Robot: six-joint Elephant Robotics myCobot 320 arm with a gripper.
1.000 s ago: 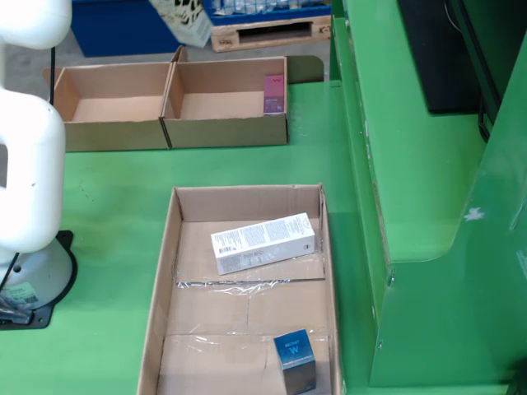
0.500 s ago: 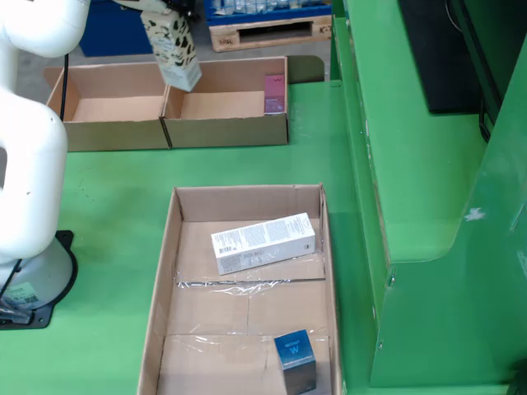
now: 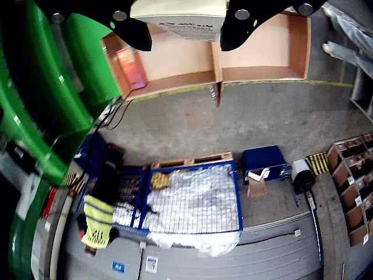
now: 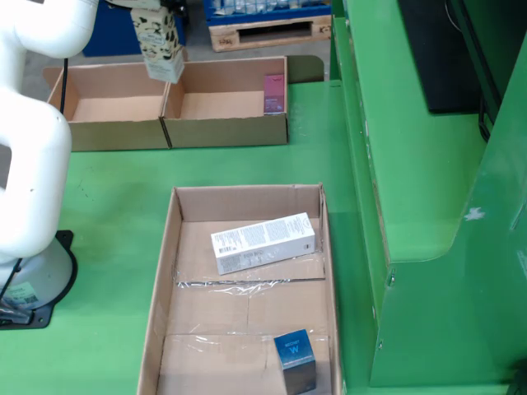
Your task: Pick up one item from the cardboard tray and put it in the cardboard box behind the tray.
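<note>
Inside right box: pink carton.

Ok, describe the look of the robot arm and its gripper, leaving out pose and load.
In the fixed view the arm is built of glossy white, rounded tubular segments on a grey conical base bearing a small label, bolted to a black plate. A thin black cable runs along it. In the wrist view the gripper has flat black fingers studded with silver screw heads.
</note>
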